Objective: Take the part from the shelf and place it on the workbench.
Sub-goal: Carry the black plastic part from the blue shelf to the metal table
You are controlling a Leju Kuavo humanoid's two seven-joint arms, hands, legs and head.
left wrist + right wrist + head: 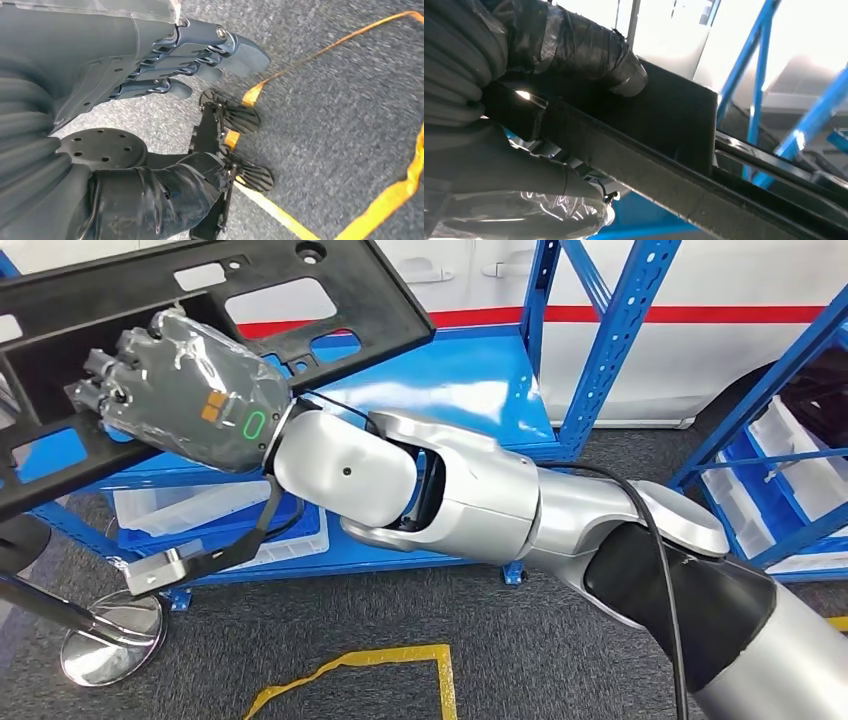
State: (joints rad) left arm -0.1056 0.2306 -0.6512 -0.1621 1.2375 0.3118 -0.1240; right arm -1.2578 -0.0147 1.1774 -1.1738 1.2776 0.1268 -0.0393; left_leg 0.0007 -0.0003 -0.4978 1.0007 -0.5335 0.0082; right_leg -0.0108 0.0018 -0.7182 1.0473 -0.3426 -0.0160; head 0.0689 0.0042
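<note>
**Robot hand holds the big black part up by the blue shelf**

Part in hand: the right robot hand (pixel 185 390) grips the long black plastic part (pixel 210 300). The part is flat and has many cut-out holes in it. It is tilted, with one end high near the top of the head view and the other end lower at the left edge. It hangs in the air in front of the blue shelf (pixel 470 390), above the shelf's flat blue board.

The right robot hand is wrapped in clear plastic and has a small green light on its back. The silver right arm (pixel 480 495) reaches across from the lower right to the upper left. In the right wrist view, the thick thumb (pixel 589 50) presses on one face of the black part (pixel 664 115), and the rest of the hand wraps under the part's edge.

The left robot hand (pixel 200 55) hangs low over the grey carpet floor (pixel 340 110). Its dark fingers (pixel 245 52) lie straight, side by side, and hold nothing. Yellow tape lines (pixel 280 75) run across the floor below it.

Under the shelf board sit clear plastic bins (pixel 210 510). More clear bins (pixel 790 465) sit in another blue shelf at the right. A shiny round metal stand base (pixel 110 640) rests on the floor at the lower left. Behind the shelf is a white car body with a red stripe (pixel 700 315).
</note>
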